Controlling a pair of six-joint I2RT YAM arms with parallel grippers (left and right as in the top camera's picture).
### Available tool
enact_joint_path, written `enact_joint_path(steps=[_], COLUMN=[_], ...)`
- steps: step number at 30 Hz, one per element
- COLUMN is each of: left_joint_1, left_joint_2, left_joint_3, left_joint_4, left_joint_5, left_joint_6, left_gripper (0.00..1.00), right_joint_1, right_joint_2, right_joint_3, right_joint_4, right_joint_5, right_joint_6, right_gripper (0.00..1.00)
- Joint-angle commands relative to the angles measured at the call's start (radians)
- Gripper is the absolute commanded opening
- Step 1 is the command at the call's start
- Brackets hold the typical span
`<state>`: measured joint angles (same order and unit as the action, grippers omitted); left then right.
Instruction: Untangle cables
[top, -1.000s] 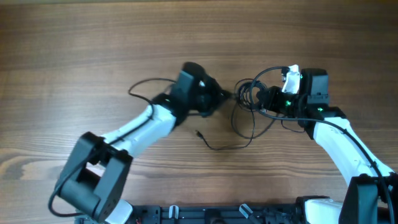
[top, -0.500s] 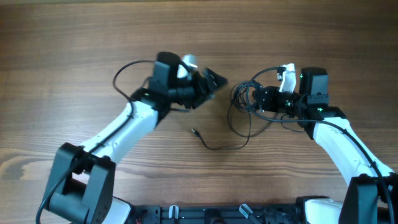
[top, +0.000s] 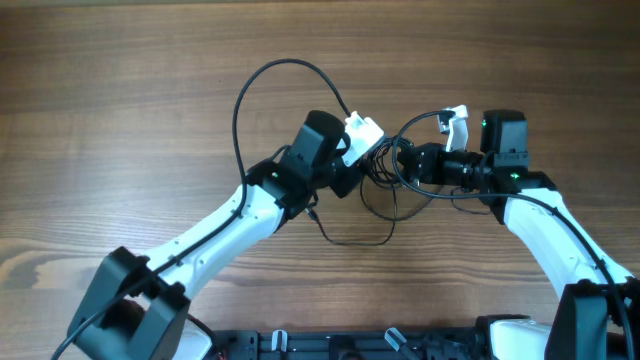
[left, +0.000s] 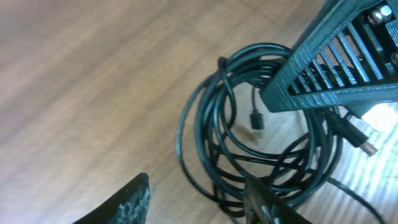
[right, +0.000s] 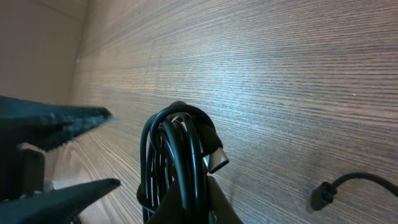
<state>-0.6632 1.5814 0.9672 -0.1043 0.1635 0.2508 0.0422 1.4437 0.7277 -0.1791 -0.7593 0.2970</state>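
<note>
The cables (top: 392, 185) are thin black cords. They are coiled into a bundle between the two grippers, with loose loops and a tail trailing toward the table's front. My right gripper (top: 408, 162) is shut on the bundle (right: 180, 155), and a metal plug (right: 216, 161) sticks out beside its fingers. My left gripper (top: 372, 152) stands open right against the bundle's left side. In the left wrist view the coil (left: 211, 124) lies partly between its fingers (left: 134, 202). A loose plug end (top: 314, 211) rests on the wood.
The wooden table (top: 120, 80) spreads all around. A thicker black arm cable (top: 245, 95) arcs up behind the left arm. Another small plug (right: 323, 195) lies on the wood to the left of the right gripper.
My left arm swung away to the left, then came back right up to the bundle, and its jaws went from shut to open. The right gripper kept its hold and barely moved.
</note>
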Motion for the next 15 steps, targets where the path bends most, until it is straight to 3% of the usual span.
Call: enact_joint_path(steps=[1,4,8,15], left_joint_1=[-0.053,-0.121,-0.204,-0.221], left_joint_2=[-0.018,-0.025,-0.056,-0.015], left_joint_3=[0.002,0.002,0.002,0.002], left_joint_4=[-0.013,-0.028,-0.05,-0.064], left_joint_5=[-0.089,-0.279,-0.48,-0.49], left_joint_6=[0.06,0.077,0.132,0.121], left_gripper=[0.55,0.64,0.63,0.63], right_joint_1=[-0.003,-0.003,-0.003,-0.003], right_joint_2=[0.006,0.006,0.006,0.006], right_joint_3=[0.004,0.004,0.004,0.004], right_joint_4=[0.002,0.002,0.0,-0.004], right_joint_5=[-0.028,-0.027,-0.027,-0.028], right_joint_6=[-0.006,-0.006,0.014,0.042], right_gripper=[0.04,0.04,0.04,0.04])
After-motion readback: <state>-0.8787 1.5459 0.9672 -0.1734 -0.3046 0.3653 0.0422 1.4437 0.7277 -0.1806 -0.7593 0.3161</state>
